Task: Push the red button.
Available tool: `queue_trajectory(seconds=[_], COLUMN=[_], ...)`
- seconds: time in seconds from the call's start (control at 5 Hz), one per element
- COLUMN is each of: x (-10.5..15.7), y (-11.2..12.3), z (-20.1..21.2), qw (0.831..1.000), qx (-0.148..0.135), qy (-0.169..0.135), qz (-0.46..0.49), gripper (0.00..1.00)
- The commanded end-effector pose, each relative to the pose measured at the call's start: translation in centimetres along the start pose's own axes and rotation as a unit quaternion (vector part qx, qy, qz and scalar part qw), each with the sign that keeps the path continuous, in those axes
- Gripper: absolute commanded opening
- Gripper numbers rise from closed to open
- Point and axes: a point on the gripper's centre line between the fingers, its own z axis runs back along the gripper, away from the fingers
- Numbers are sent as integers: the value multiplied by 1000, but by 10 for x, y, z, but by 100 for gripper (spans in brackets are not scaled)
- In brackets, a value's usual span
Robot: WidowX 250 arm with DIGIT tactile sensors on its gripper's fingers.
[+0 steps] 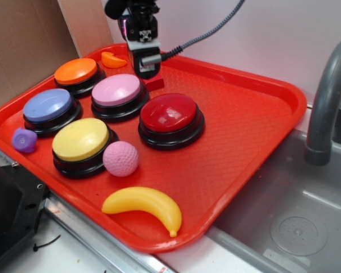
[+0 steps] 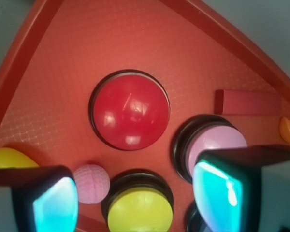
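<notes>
Red button [image 1: 171,113] sits on the red tray [image 1: 256,114], in front of the claw [image 1: 148,63] and a little lower than it in the exterior view. In the wrist view the red button [image 2: 130,110] lies ahead of the claw [image 2: 137,198], between the lines of its two fingers [image 2: 55,205], and nothing touches its dome. The claw is open, its jaws wide apart and holding nothing, and it hangs above the tray near the back rim.

Just beside the claw, at its base, lies a small red block [image 1: 154,83]. The pink button [image 1: 117,91] is near the claw on one side, and the orange button [image 1: 76,71] and the orange piece [image 1: 113,59] are further on that same side. The blue button [image 1: 48,106], the yellow button [image 1: 80,140], the pink ball [image 1: 121,158], the purple toy [image 1: 24,139] and the yellow banana [image 1: 143,203] lie well apart from the claw, toward the front of the tray. A grey faucet [image 1: 328,96] stands beyond the tray over the sink [image 1: 295,227].
</notes>
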Motion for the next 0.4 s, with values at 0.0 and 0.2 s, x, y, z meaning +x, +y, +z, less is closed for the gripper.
queue_trajectory(seconds=[0.0,0.2], x=[-2,-6], y=[4,4], z=[29,36], qw=[999,999], qx=[12,14], qy=[-46,-45], qz=[17,10], gripper=[100,100])
